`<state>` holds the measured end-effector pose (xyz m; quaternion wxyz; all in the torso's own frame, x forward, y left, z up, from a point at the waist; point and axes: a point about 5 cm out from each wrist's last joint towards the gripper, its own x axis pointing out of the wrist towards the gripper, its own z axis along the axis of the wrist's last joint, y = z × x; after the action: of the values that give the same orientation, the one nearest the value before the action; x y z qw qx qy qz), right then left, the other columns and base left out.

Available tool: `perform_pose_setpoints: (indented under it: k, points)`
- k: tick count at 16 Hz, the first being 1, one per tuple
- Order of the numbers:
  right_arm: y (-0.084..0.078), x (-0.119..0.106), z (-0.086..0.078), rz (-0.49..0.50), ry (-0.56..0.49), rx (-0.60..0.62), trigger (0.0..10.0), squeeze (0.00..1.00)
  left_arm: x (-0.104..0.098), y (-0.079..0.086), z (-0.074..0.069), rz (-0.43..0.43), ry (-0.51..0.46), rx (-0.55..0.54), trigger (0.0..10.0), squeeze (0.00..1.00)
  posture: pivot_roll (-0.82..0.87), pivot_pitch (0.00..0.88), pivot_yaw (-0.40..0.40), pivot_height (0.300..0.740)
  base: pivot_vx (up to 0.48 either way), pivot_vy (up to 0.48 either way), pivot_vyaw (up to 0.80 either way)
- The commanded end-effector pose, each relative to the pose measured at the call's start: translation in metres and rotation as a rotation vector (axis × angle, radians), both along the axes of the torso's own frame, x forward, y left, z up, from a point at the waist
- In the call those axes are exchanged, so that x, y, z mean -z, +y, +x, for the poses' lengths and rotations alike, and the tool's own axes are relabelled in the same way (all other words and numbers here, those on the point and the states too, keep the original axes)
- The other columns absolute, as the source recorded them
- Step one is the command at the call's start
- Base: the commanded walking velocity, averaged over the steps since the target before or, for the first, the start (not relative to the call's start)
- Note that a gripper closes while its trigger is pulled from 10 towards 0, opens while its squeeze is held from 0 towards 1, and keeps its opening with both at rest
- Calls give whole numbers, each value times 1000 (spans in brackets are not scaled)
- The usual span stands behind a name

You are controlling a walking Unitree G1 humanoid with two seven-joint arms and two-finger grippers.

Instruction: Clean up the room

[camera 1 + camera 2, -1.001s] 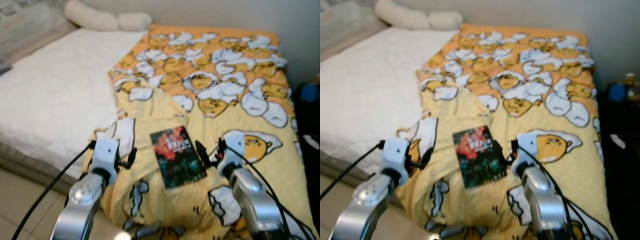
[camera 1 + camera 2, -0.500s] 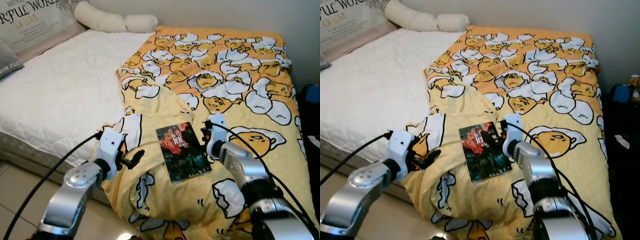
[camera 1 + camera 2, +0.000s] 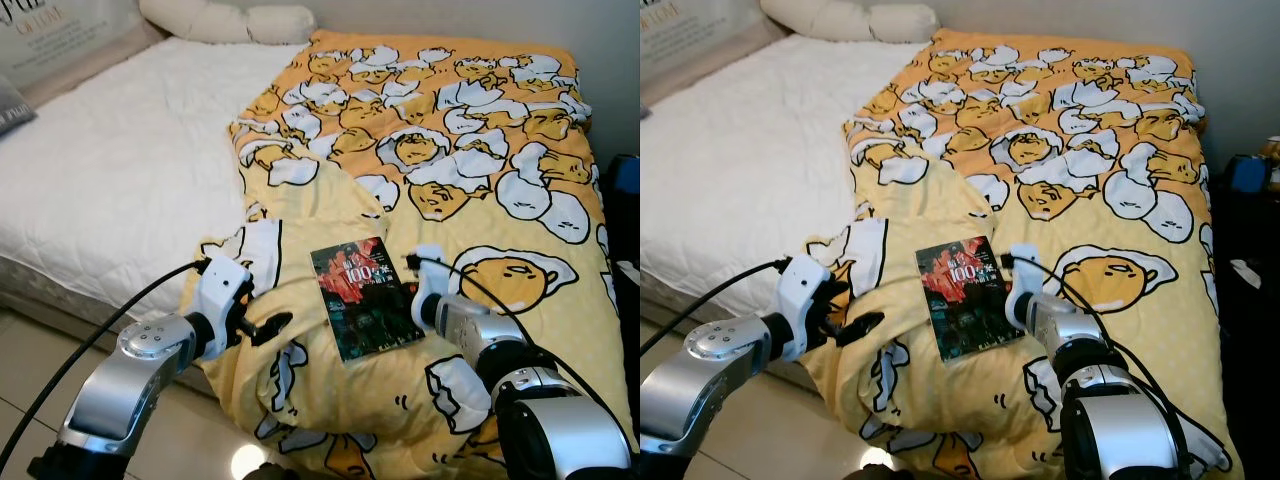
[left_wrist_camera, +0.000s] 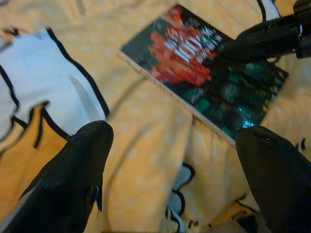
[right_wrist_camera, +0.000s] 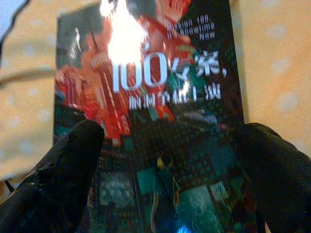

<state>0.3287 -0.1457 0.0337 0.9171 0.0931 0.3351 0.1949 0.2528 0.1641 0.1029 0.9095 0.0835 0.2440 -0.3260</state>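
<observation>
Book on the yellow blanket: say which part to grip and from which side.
Grip the book by its right long edge, coming from the robot's right. It lies flat, cover up, on the soft blanket, and the right gripper, fingers open, already faces that cover.

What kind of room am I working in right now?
Most likely a bedroom. A bed with a white mattress takes up most of the view, a yellow cartoon-egg blanket is spread over it, and a long pillow lies at its head. A book lies on the blanket.
</observation>
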Motion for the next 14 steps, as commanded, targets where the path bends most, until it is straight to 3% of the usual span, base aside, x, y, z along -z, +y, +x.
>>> perform_pose_setpoints:
  k: [1,3,7,10,11,12,14]
  points:
    - [1,-5,5,-8,-12,-13,10000,1000,0,-1,-3,24,10,21,10000,0,-73,82,81,740,0,0,0]
    - [2,0,0,-19,10,-51,10000,1000,1,-1,-6,29,17,26,10000,0,-70,75,75,740,0,0,0]
    - [-6,5,-2,-85,7,6,10000,1000,1,2,-6,37,17,15,10000,0,-65,65,75,740,0,0,0]
    - [-25,3,0,-89,0,99,10000,961,1,3,-4,50,10,10,10000,0,-72,53,79,740,0,0,0]
    - [-28,3,0,-85,6,98,10000,894,1,3,-4,50,10,12,10000,0,-74,52,82,740,0,0,0]
    - [-32,2,0,-87,-2,113,10000,553,1,4,-2,53,8,12,10000,0,-75,52,82,740,0,0,0]
    - [-34,1,-1,-47,13,110,10000,490,1,3,-2,54,6,15,10000,0,-79,53,82,740,0,0,0]
